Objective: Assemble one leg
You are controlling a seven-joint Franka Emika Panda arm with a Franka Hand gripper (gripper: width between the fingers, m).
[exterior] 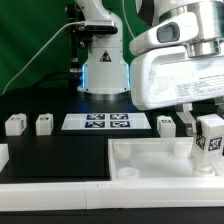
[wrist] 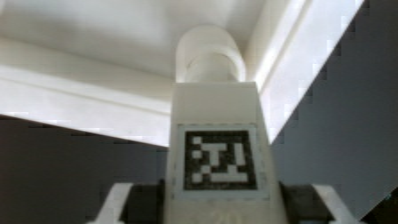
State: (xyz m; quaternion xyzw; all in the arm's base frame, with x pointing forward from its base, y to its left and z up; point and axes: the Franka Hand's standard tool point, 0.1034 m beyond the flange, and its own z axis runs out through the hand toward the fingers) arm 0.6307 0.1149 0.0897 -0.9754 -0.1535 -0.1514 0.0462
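My gripper [exterior: 208, 140] is shut on a white leg [exterior: 210, 138] with a black-and-white tag, holding it upright above the right part of the large white tray-like piece [exterior: 150, 162]. In the wrist view the held leg [wrist: 217, 120] runs out between my fingers [wrist: 134, 203], its rounded end pointing into the tray's corner. Three more legs stand on the black table: two at the exterior view's left [exterior: 15, 125] [exterior: 44, 124] and one near my gripper [exterior: 166, 124].
The marker board [exterior: 104, 122] lies on the table between the loose legs. The robot base [exterior: 103, 70] stands behind it. A second white piece [exterior: 3, 155] shows at the exterior view's left edge. A green curtain hangs at the back.
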